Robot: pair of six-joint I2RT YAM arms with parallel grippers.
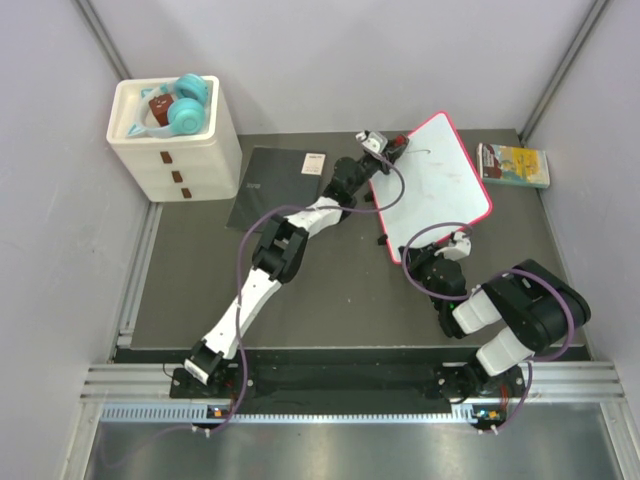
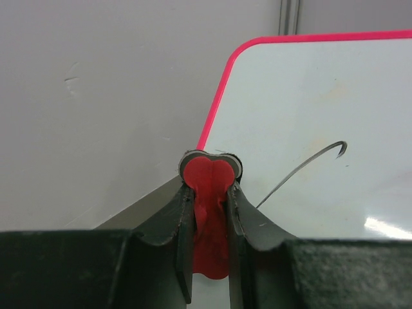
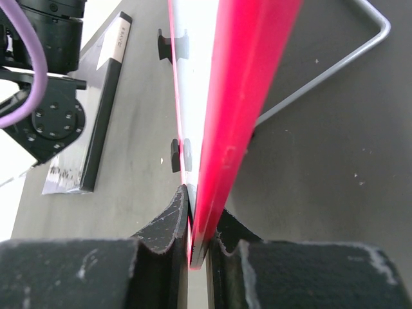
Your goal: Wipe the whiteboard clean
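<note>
whiteboard point(image 2: 335, 96): glossy, smooth | eraser point(image 2: 210, 174): red plastic | table point(image 1: 330, 290): matt, dark

whiteboard point(image 1: 440, 185): right of middle, between notebook point(image 1: 270, 185) and book point(image 1: 513, 165)
drawers point(image 1: 175, 160): far left, beside notebook; headphones point(image 1: 188, 112) seemingly on top

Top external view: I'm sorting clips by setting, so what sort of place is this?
Most likely a robot lab test cell, not a home or office. Plain grey panel walls box in a dark table mat, two robot arms are bolted to a metal rail, and props like the whiteboard are staged.
</note>
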